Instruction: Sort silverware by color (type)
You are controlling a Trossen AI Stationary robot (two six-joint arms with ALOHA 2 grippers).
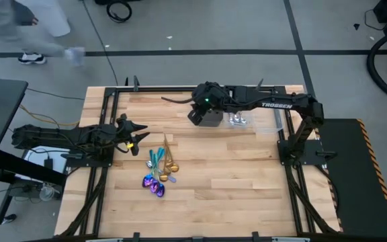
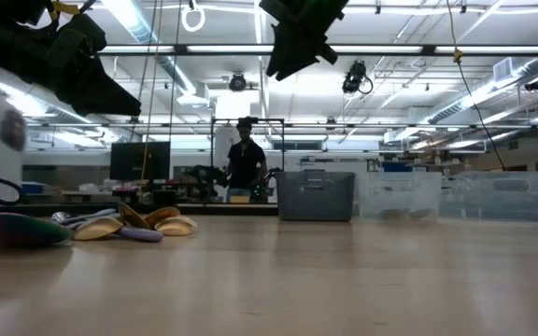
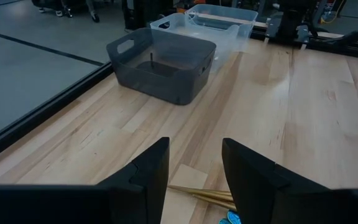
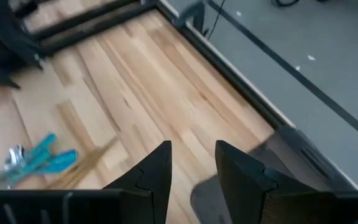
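Where the wooden table is seen from above, most of the silverware is found in one loose cluster on its left half, just beside the left gripper. The teal pieces and the gold pieces are laid with their long axes running roughly from the far edge toward the near edge, handles toward the far side and bowls toward the near side; the gold handles are fanned slightly apart. The iridescent purple pieces are set at the near end of the cluster, and a silver piece can be made out beside them, though its direction cannot be told. In the low view the gold bowls are seen lying flat on the wood.

The left gripper is held well above the table at the far-left corner of the cluster, and its fingers are seen spread with nothing between them; gold handles lie on the wood below the gap. The right gripper is held above the dark bin at the far middle of the table, with a clear bin beside it. Its fingers are likewise parted and empty. A person is seen standing in the room beyond the table.
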